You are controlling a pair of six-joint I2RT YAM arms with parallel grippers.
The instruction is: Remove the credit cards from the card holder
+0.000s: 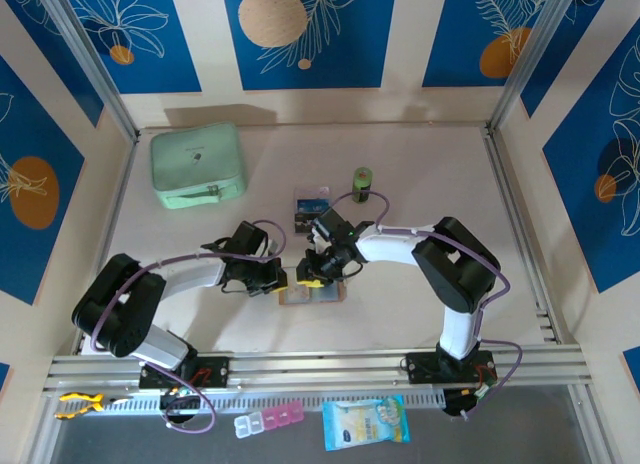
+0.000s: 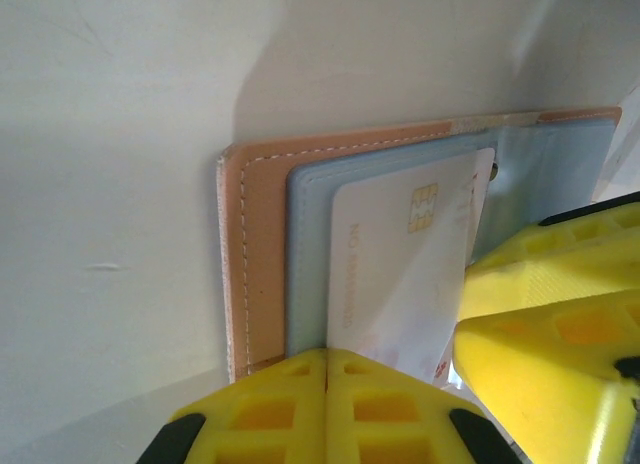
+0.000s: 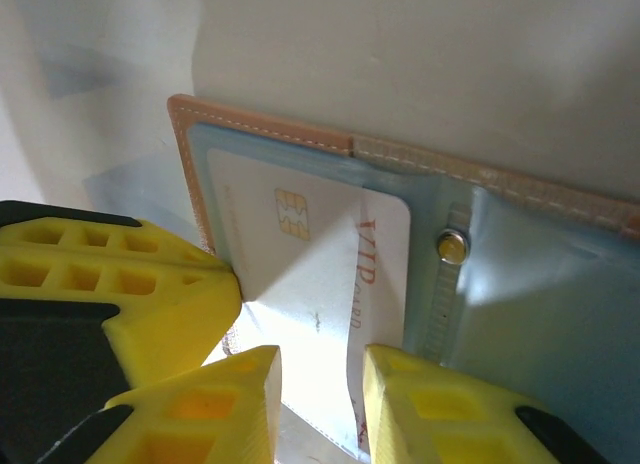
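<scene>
The right gripper, yellow at the frame's bottom edge, is standing partly open around the near edge of a white card — not visibly clamping it. The left gripper, shut, appears to be pinning the holder, which is lying open mid-frame in the top view. The best pull is sliding the card flat along its pocket — with the holder held down.

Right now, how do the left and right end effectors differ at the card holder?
The left end effector is shut, fingertips together; the right end effector has a gap between its fingers. The left sits at the tan stitched border of the card holder, the right over the white card in its pocket. Both have yellow fingers and meet at the open holder.
</scene>
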